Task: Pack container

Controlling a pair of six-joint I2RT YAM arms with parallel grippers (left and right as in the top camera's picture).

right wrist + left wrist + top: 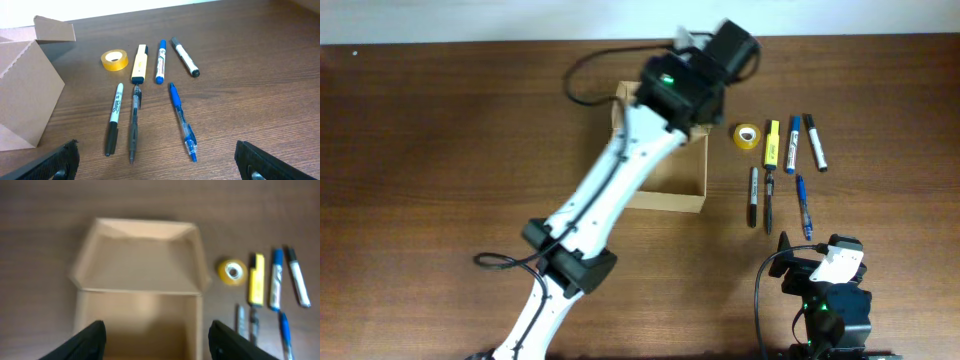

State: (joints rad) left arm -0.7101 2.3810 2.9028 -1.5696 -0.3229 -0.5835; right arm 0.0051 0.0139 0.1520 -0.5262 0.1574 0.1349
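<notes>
The container [670, 200] is a tan cardboard box, open, with its lid flap folded back at the far end. It also shows in the left wrist view [142, 255] and at the left of the right wrist view [25, 90]. What I see of its inside is bare. My left gripper [155, 332] is open and empty above the box opening; in the overhead view the arm's head [685, 85] hides the fingers. My right gripper [157, 160] is open and empty, low at the near right [810, 262], facing the pens.
Right of the box lie a yellow tape roll [747, 136], a yellow highlighter [771, 143], a blue marker [792, 143], a white-and-black marker [815, 142], a black-capped marker [753, 192], a dark pen [769, 200] and a blue pen [803, 205].
</notes>
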